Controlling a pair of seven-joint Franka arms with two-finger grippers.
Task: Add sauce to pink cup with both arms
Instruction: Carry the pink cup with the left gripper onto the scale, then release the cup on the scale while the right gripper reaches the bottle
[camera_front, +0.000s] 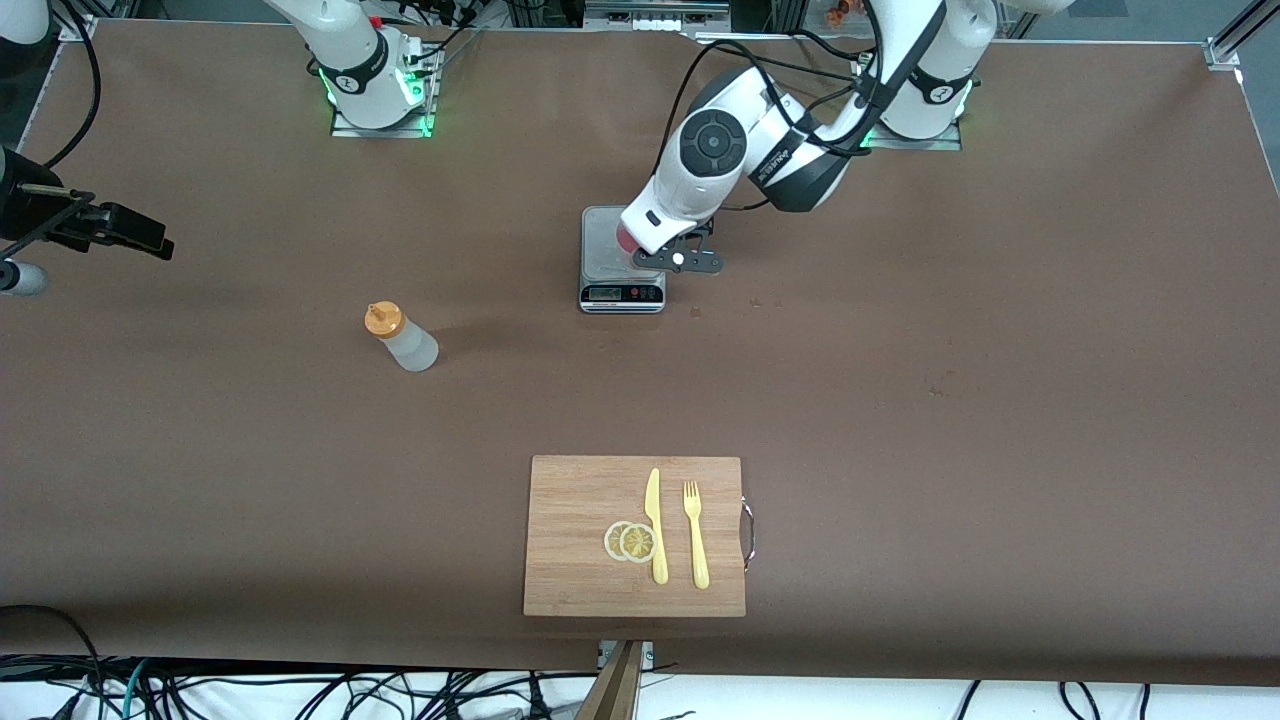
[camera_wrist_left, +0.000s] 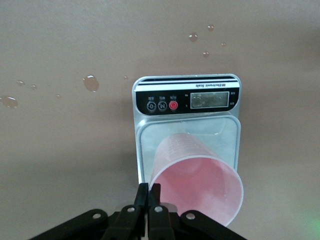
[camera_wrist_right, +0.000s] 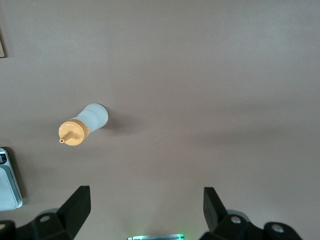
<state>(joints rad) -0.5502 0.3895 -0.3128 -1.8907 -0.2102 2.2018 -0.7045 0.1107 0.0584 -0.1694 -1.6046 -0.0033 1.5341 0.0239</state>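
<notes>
I have the left gripper (camera_wrist_left: 148, 210) pinching the rim of the pink cup (camera_wrist_left: 197, 182), which sits over the steel plate of the scale (camera_wrist_left: 186, 102); whether it rests flat or tilts I cannot quite tell. The right gripper (camera_wrist_right: 145, 205) hangs spread wide, high above the table, looking down on the squeeze bottle (camera_front: 401, 337), which stands upright toward the right arm's end from the scale, a little nearer the front camera. My aim: seat the cup squarely mid-plate, then bring the right gripper down around the bottle's body, below the orange cap, squeezing gently.
</notes>
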